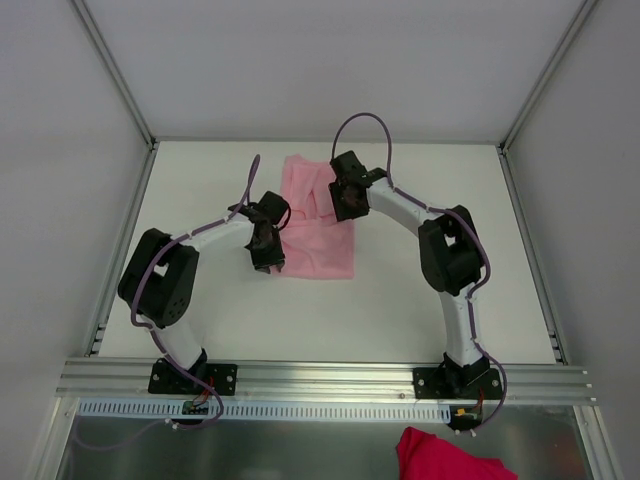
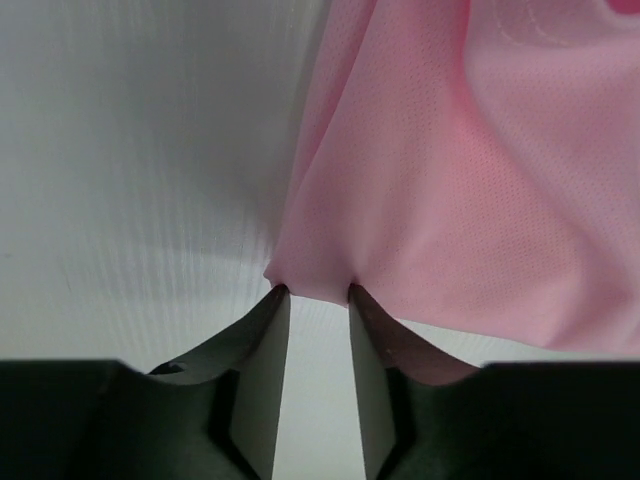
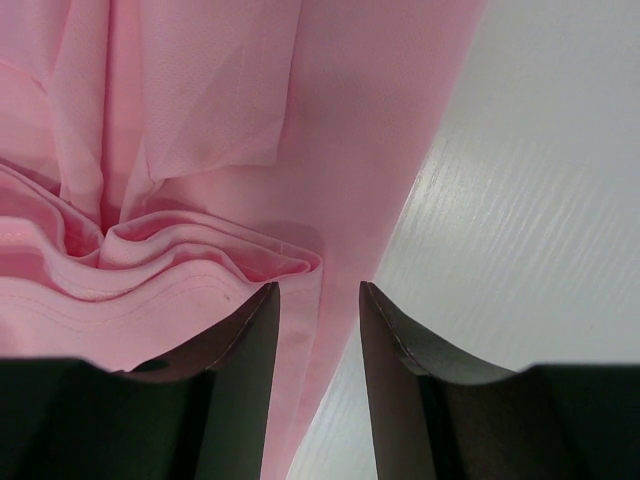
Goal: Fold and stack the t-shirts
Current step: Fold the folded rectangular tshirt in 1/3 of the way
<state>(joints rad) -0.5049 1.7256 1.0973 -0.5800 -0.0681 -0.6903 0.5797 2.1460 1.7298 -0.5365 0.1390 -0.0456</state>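
A pale-pink t-shirt (image 1: 320, 235) lies partly folded on the white table, bunched at its far end. My left gripper (image 1: 267, 248) sits at the shirt's left edge. In the left wrist view the left gripper (image 2: 318, 290) is open, with both fingertips touching a corner of the shirt (image 2: 450, 180) and bare table showing between the fingers. My right gripper (image 1: 345, 197) is over the shirt's far right edge. In the right wrist view the right gripper (image 3: 320, 286) is open and straddles the hem of the shirt (image 3: 200, 120) next to bunched folds.
A darker magenta cloth (image 1: 450, 460) lies below the table's near rail at the bottom right. An aluminium rail (image 1: 320, 378) runs along the near edge, and frame posts and grey walls enclose the white table (image 1: 200, 320).
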